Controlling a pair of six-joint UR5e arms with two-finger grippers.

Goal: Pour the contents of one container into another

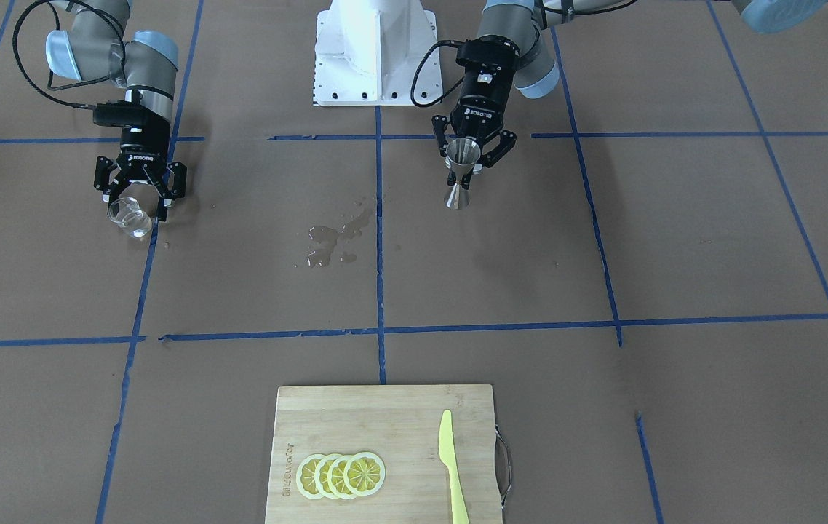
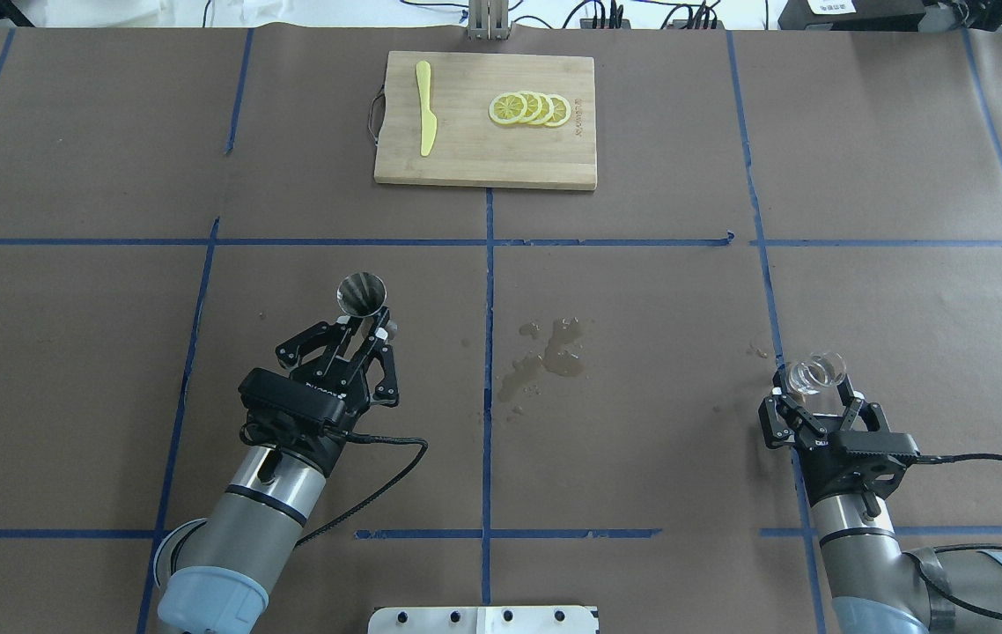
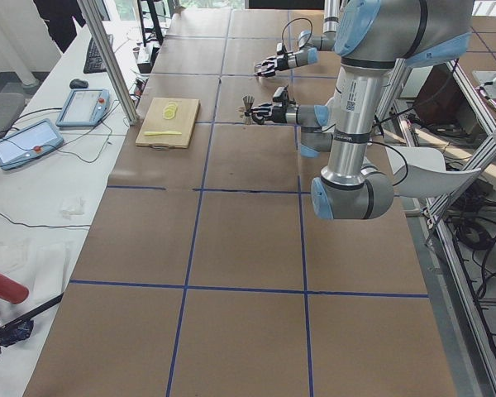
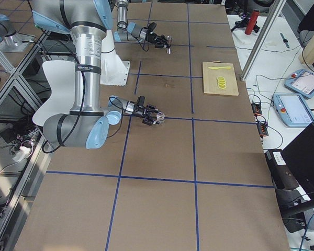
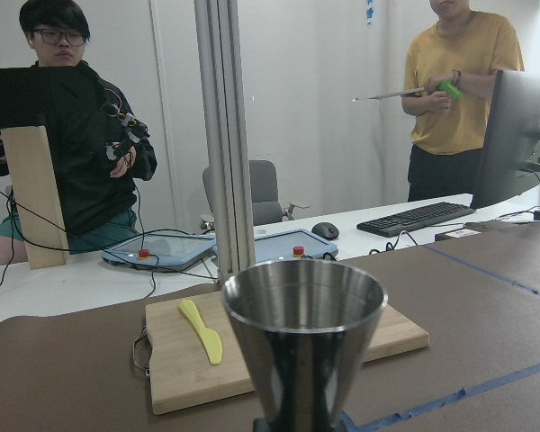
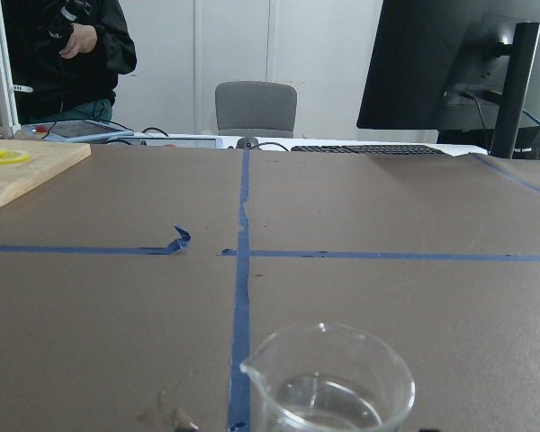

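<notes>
glass cup (image 1: 130, 217): between the closing fingers of the right end effector (image 1: 134, 209), upright, close to the bench (image 1: 676, 240) on the robot's right. The right wrist view shows some clear liquid in it.
jigger (image 1: 462, 175): upright, pinched near the waist by the left end effector (image 1: 466, 164), on the robot's left of centre. Held clear of the bench.
gap: the two vessels are well apart, with a wet patch (image 1: 330, 240) on the bench between them.
step: jigger grasped, cup not yet, pour not begun. I read this as the cup-grasping phase.
next: grasp the cup, bring its rim over the jigger's open top cone, then tilt slowly — the mouth is narrow, so the pour lip should face it.
risk: overshoot adds to the spill — keep the jigger level.
</notes>
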